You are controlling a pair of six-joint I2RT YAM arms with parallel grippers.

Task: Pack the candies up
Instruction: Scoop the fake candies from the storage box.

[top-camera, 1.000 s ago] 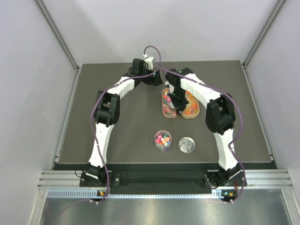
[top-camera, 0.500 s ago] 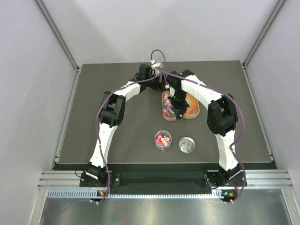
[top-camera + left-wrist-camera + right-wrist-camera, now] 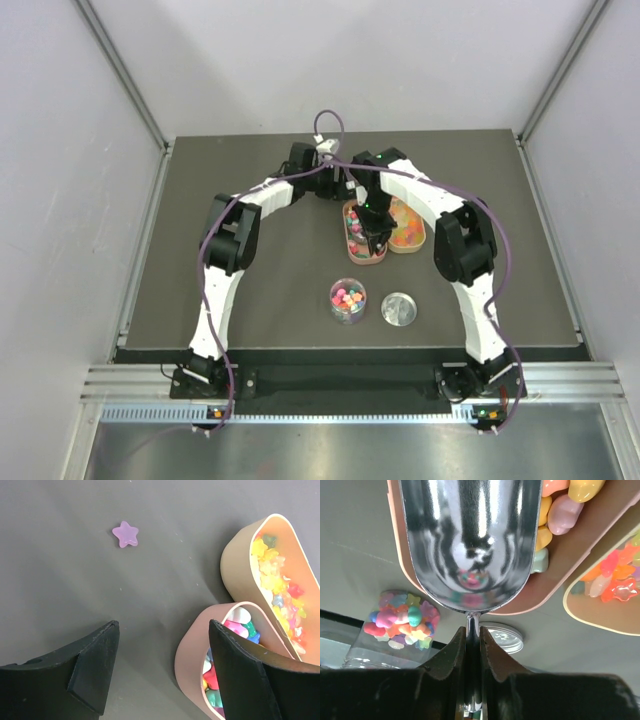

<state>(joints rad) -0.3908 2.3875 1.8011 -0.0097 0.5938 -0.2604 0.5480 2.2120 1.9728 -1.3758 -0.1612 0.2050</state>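
Note:
The candies lie in a pink tray (image 3: 351, 242), a tan tray (image 3: 410, 233) beside it, and an open clear jar (image 3: 348, 300). My right gripper (image 3: 473, 630) is shut on the handle of a metal scoop (image 3: 470, 540). The scoop's empty bowl hangs over the pink tray (image 3: 555, 587), above its candies (image 3: 560, 515). My left gripper (image 3: 164, 630) is open at the pink tray's far end. The tray wall (image 3: 192, 655) stands between the jaws, and one finger is over the tray. A purple star candy (image 3: 125, 533) lies loose on the mat.
The jar's metal lid (image 3: 399, 309) lies right of the jar, and shows in the right wrist view (image 3: 502, 636) too. The tan tray (image 3: 240, 555) touches the pink one. Both arms arch over the dark mat (image 3: 250, 270) and meet at the trays.
My left gripper has moved right and nearer, up to the pink tray's far end. My right gripper and the scoop have shifted slightly over the pink tray.

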